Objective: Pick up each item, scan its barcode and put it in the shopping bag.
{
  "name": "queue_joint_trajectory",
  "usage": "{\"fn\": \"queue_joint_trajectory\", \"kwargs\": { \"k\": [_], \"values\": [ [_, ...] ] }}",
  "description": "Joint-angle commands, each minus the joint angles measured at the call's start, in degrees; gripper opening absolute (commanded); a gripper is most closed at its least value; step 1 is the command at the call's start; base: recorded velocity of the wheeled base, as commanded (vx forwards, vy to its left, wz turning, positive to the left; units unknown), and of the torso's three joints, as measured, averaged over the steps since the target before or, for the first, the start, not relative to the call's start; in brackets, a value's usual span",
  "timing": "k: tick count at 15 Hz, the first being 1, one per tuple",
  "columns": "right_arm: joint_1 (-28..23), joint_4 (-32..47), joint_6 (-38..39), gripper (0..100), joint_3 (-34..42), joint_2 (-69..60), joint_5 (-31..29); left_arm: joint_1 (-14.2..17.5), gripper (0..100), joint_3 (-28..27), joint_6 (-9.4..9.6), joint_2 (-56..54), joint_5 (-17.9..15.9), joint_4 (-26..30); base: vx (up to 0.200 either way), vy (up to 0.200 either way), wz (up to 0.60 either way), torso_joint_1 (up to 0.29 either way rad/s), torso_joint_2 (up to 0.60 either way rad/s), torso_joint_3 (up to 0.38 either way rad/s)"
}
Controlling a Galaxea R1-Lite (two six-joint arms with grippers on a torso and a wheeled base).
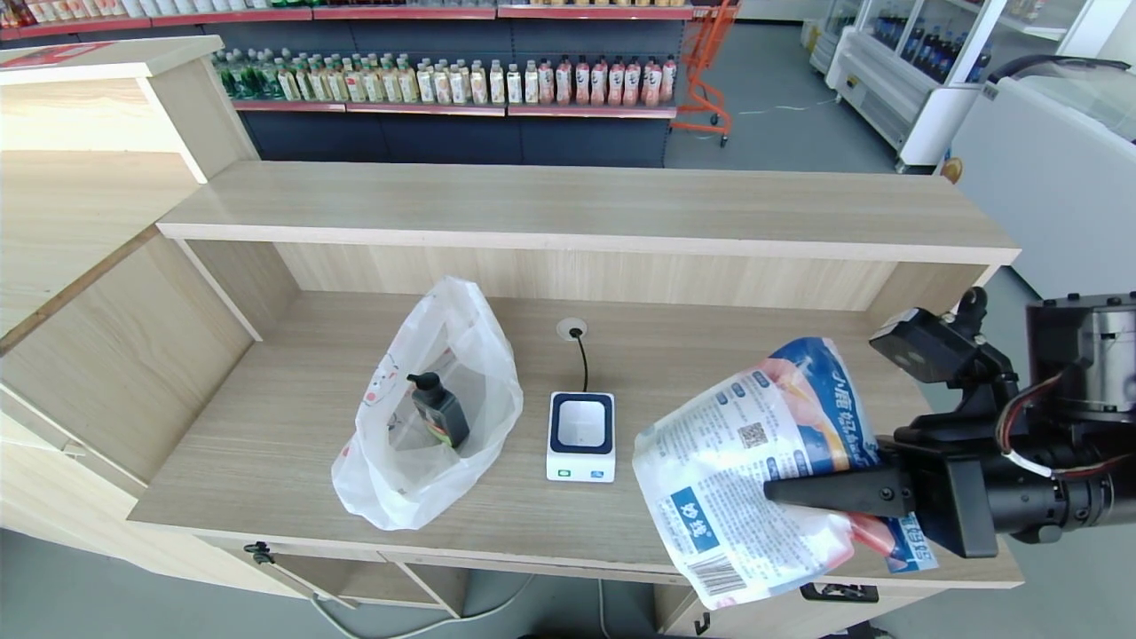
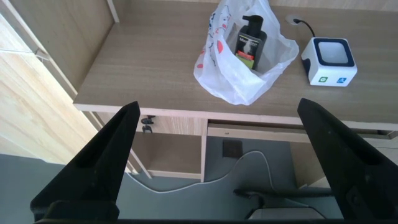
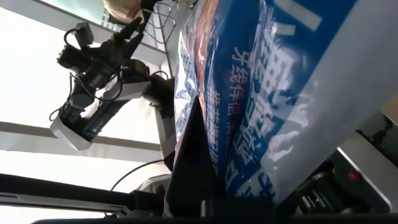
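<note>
Wooden checkout counter (image 1: 266,444), with a raised ledge (image 1: 577,209) along its far side. Shelves of drink bottles (image 1: 444,82) stand in the room behind.

On the counter we note a white plastic shopping bag (image 1: 382,479), mouth open, with a dark pump bottle (image 1: 439,410) leaning inside. Just beside it on the right sits the white barcode scanner (image 1: 581,435), window facing up. Its cable (image 1: 583,362) runs back to a grommet (image 1: 571,328). Nothing lies between scanner and bag.

The dental floss pouch (image 1: 754,470) is held off the surface over the counter's right front corner, right of the scanner. Its long axis runs diagonally from far-right to near-left. The printed back faces up, and the barcode (image 1: 717,575) at the near end hangs past the front edge.

The right gripper (image 1: 781,493) comes in roughly level from the right, clamped on the pouch. One dark finger (image 3: 193,168) is pressed against the film.

The left gripper (image 2: 219,104) hangs out in front of the counter, fingers spread wide and empty.
</note>
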Motion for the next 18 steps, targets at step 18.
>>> {"fn": "queue_joint_trajectory", "kwargs": {
  "k": [18],
  "values": [
    [-8.4, -0.7, -51.1, 0, 2.0, -1.9, -22.1, 0.0, 100, 0.0, 0.00, 0.0, 0.0, 0.0, 0.000, 0.000, 0.00, 0.000, 0.00, 0.000]
  ]
}}
